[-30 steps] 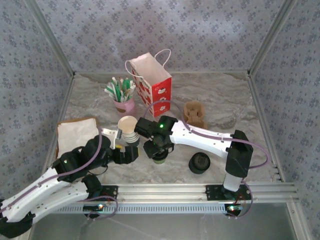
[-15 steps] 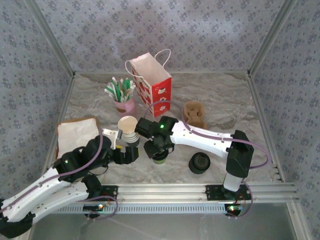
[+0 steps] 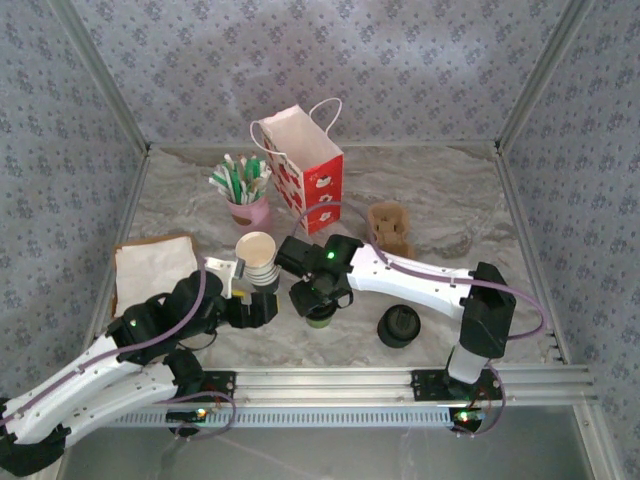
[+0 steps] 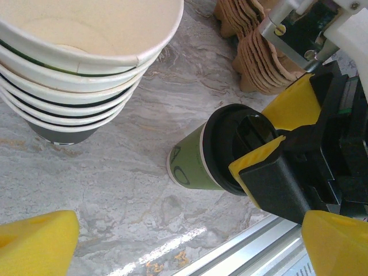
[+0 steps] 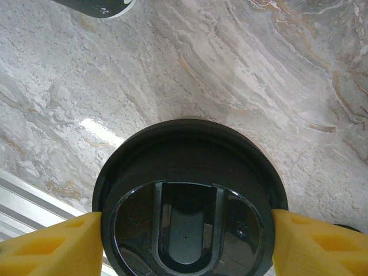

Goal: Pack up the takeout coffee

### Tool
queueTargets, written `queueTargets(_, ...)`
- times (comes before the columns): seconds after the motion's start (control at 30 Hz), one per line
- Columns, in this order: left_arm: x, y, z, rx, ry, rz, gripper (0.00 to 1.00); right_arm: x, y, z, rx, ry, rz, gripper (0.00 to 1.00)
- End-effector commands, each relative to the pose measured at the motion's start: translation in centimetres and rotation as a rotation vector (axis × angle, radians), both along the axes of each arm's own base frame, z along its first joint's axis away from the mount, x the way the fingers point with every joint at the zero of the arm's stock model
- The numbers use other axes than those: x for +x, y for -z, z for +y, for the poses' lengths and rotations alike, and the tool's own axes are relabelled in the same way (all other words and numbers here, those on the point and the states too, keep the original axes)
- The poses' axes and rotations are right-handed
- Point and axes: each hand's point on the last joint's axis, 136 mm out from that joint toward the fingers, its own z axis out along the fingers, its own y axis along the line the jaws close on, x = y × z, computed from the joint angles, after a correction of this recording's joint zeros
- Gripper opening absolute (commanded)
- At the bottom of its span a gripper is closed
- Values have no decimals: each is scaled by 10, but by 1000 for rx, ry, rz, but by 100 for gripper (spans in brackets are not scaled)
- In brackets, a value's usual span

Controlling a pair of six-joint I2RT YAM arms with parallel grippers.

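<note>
While the right gripper (image 5: 187, 237) pinches the takeout coffee (image 4: 198, 158) by its lid, the grasp step looks done.
Cup sits on the bench (image 3: 440, 200) by the front rail; left gripper (image 4: 187, 246) spread beside the cup stack (image 3: 257, 262). Next: lift it upright, carry it to the far paper bag (image 3: 305, 170).

1 takeout coffee (image 4: 192, 162), 1 bag (image 3: 316, 182)

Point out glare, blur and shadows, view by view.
Top external: even, soft light, sharp, with only faint shadows on the table. Left wrist: a glare streak on the marble at the bottom; the yellow pads in the bottom corners are blurred. Right wrist: a bright glare patch on the marble beside the takeout coffee, itself shiny with reflections.
</note>
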Motion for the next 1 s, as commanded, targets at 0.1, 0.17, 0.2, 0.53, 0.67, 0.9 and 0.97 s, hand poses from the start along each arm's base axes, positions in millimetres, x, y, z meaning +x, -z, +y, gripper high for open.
queueTargets(0.1,2,-3,-3,-27,-6,-2,100,-15,28,-10,-50,14,102,71)
queueTargets(0.17,2,-4,-3,-28,-4,-1,99,-16,30,-9,-47,15,110,71)
queueTargets(0.2,2,-4,-3,-29,-5,-1,100,-17,31,-8,-45,13,115,71)
queueTargets(0.53,2,-3,-4,-28,-3,-1,99,-19,43,-11,-59,18,128,71)
queueTargets(0.67,2,-4,-4,-30,-2,-2,99,-21,46,-12,-65,24,133,71)
queueTargets(0.9,2,-3,-4,-28,-3,1,99,-15,27,-10,-66,22,87,72)
queueTargets(0.97,2,-2,-4,-26,-4,3,100,-14,19,-8,-58,22,78,73)
